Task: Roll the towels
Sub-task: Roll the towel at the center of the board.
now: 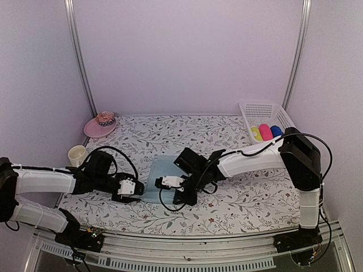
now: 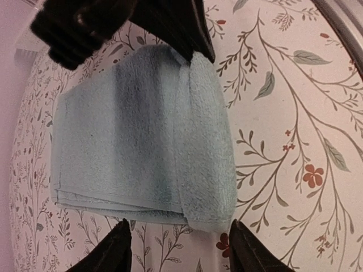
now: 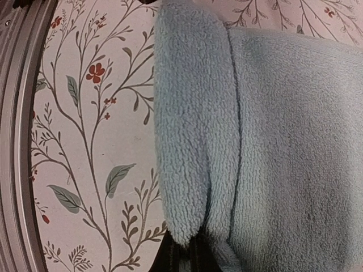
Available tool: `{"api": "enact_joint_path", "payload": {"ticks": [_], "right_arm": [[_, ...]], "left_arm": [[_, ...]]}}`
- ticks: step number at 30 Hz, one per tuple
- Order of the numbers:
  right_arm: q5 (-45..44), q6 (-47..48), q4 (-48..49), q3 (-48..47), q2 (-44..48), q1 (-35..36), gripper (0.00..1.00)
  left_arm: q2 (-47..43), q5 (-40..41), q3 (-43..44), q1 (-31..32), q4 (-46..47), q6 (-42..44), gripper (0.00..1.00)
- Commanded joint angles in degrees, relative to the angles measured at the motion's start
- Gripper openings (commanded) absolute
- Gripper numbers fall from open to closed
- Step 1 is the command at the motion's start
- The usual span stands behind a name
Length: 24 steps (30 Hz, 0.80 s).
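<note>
The pale aqua towel (image 1: 164,170) lies flat on the floral table, its near edge folded over into a thick lip (image 2: 204,136) (image 3: 190,124). My right gripper (image 3: 190,256) is shut on the right end of that folded lip; in the left wrist view it shows as dark fingers (image 2: 195,48) pinching the far end. My left gripper (image 2: 184,252) stands open at the lip's left end, fingertips just short of the cloth and touching nothing. From above, the left gripper (image 1: 139,192) and right gripper (image 1: 182,195) sit at either end of the towel's near edge.
A white basket (image 1: 266,110) at the back right holds a yellow, a pink and a deep blue soft item (image 1: 276,131). A pink plate with a bowl on it and a cream cup (image 1: 76,154) stand at the left. The table's metal front rail (image 3: 17,141) runs close to the fold.
</note>
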<state>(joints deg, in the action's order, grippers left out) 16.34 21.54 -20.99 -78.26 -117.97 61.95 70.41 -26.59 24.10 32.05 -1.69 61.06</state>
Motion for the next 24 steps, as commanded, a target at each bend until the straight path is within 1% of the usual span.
{"api": "enact_joint_path", "payload": {"ticks": [1,4,7,11,15,19,24], "right_arm": [[11.21,-3.30,-8.48,-3.40,-3.12,-2.35,0.03],[16.39,-4.31,-10.18,-5.36,-4.33,-4.00,0.04],[19.50,-5.47,-12.31,-7.72,-6.22,-5.46,0.04],[23.29,-7.50,-14.04,-9.99,-8.74,-8.28,0.04],[26.39,-8.13,-15.21,-12.09,-10.21,-9.74,0.04],[29.08,-8.53,-16.63,-14.95,-11.97,-11.26,0.04],[30.00,-7.81,-19.20,-18.36,-14.52,-12.25,0.04]], "left_arm": [[-3.14,-1.68,-2.89,-0.35,3.62,3.09,0.58],[-4.61,-2.04,-4.37,0.04,4.47,4.14,0.56],[-5.55,-1.58,-5.53,0.80,6.36,4.28,0.53],[-6.41,2.19,-8.53,3.79,11.03,6.17,0.49],[-5.77,5.62,-11.41,7.44,16.01,8.25,0.46],[-4.94,6.99,-12.29,9.07,18.69,9.71,0.44],[-4.19,8.84,-13.77,10.34,23.03,11.63,0.43]]}}
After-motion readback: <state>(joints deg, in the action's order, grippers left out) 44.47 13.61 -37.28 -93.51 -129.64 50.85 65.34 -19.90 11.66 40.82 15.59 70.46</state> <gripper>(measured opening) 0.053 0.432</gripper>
